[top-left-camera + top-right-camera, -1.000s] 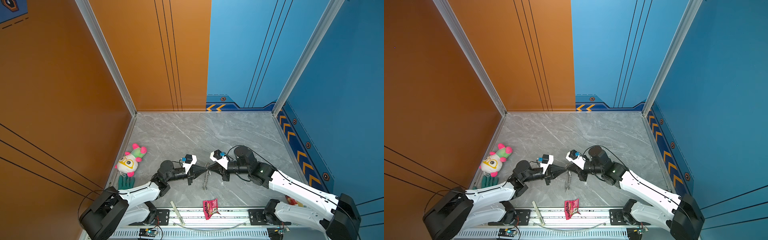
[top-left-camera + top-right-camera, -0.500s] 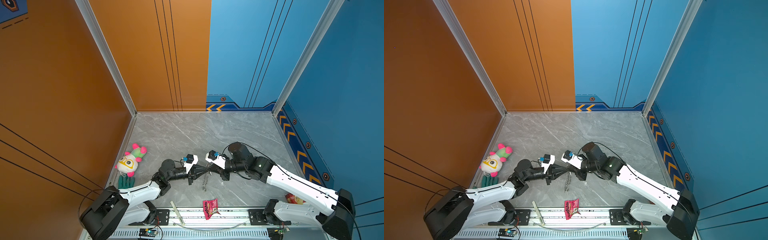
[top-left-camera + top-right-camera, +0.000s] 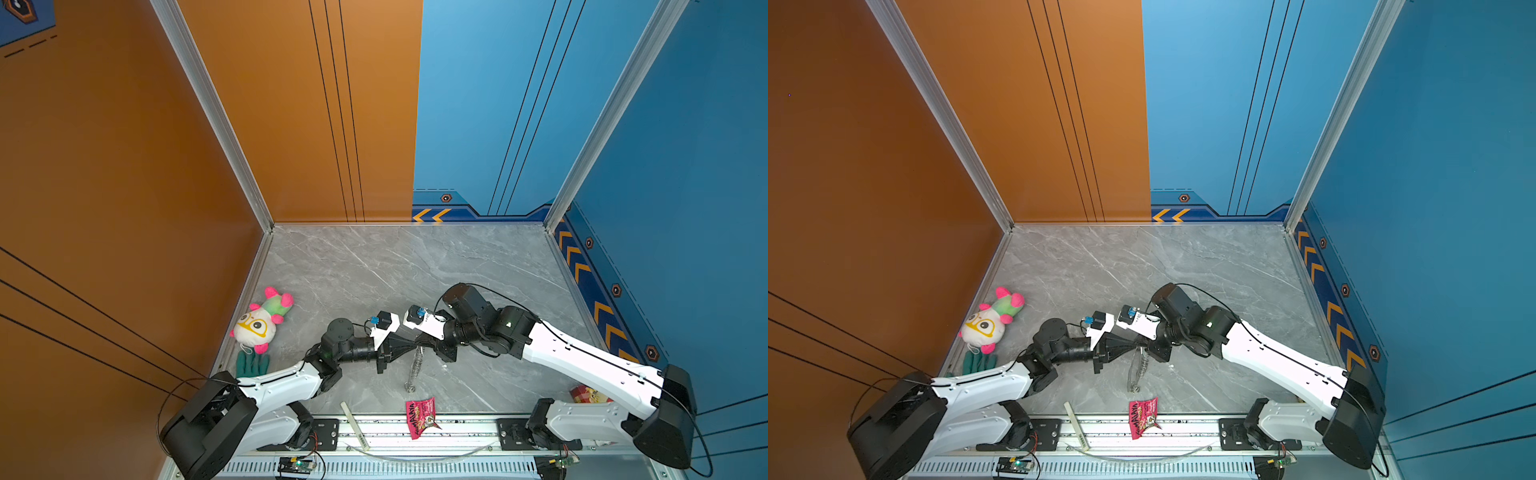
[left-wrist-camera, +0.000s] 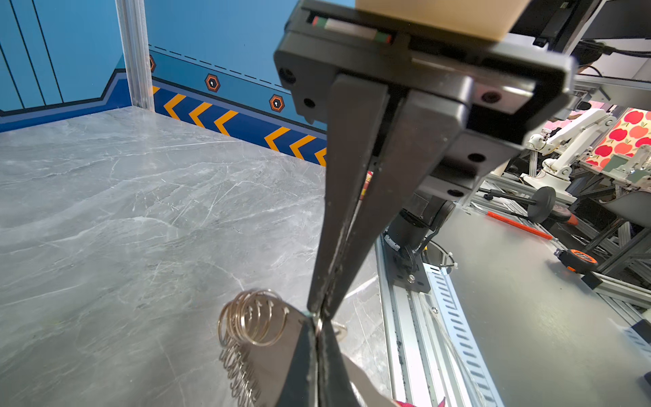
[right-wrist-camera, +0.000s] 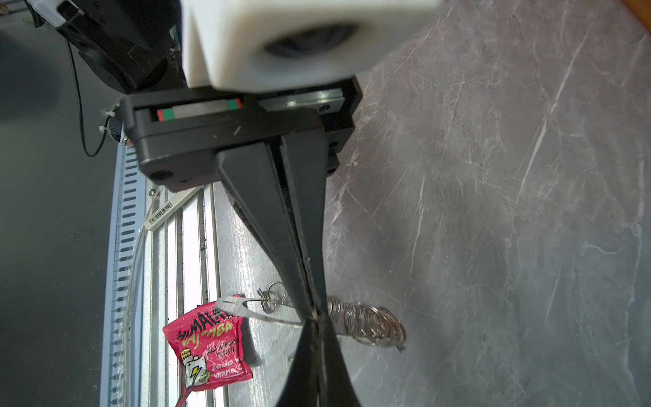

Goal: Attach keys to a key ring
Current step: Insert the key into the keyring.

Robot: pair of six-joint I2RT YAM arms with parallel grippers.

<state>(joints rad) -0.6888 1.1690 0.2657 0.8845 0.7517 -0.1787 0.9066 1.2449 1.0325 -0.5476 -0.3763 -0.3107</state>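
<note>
In both top views my left pincer and right pincer meet tip to tip, with the key ring hanging below them over the counter. In the left wrist view, my left pincer is clamped on the key ring at its top. In the right wrist view, my right pincer's jaws are together, and I cannot tell what they pinch.

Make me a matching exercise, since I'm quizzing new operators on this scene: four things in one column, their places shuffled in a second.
Things
1. key ring
2. plush toy
3. pink snack packet
4. green glove

Places
A. lying clear of both arms, beside the orange wall
B. dangling where the left pincer and right pincer meet tip to tip
C. straddling the table front edge and the metal rail
D. partly hidden behind the left arm

Pairs: 1-B, 2-A, 3-C, 4-D
</note>
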